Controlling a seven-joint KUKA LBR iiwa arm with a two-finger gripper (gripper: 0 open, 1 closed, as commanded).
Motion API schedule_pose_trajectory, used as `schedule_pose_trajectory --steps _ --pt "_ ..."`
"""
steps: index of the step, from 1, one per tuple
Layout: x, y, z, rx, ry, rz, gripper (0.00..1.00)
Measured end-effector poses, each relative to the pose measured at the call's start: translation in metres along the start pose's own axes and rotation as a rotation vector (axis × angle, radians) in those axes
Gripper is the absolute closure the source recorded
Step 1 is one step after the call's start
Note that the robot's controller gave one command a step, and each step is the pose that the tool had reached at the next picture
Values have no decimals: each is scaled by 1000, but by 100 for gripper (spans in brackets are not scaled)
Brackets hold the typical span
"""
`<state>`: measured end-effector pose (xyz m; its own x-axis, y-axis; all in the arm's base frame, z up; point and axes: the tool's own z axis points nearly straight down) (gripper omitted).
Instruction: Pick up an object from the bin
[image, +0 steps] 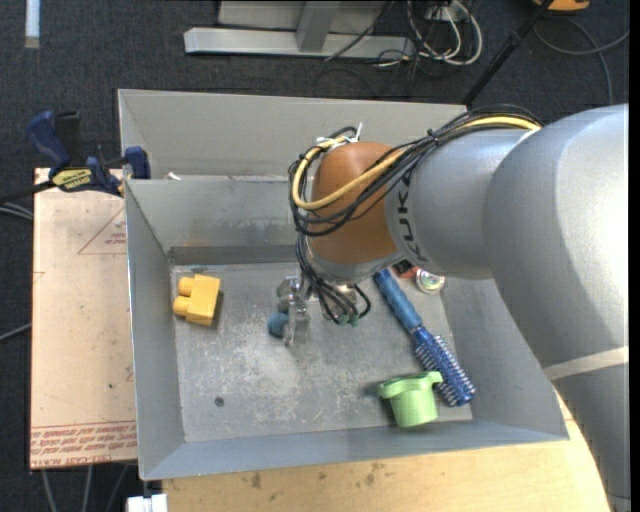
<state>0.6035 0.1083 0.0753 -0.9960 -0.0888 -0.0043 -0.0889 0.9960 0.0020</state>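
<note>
My gripper (294, 306) hangs low over the middle of the bin floor, under the orange cover. A small teal-blue piece (277, 325) lies on the floor right at its tip, on its left side; whether the two touch I cannot tell. A yellow block (197, 299) rests on the floor well to the left of the gripper. To the right lies a blue brush (424, 339) with a bristled head, pointing down and right.
A green cup-shaped piece (411, 399) lies near the bin's front wall, beside the brush head. A small silvery thing (431, 282) sits by the right wall. The arm covers the bin's right side and back right.
</note>
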Motion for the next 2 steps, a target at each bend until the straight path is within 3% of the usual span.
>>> schedule_pose_trajectory --steps 1,2 --pt "22 2 -108 0 -6 -10 100" --pt "-15 0 -222 1 -10 -17 100"
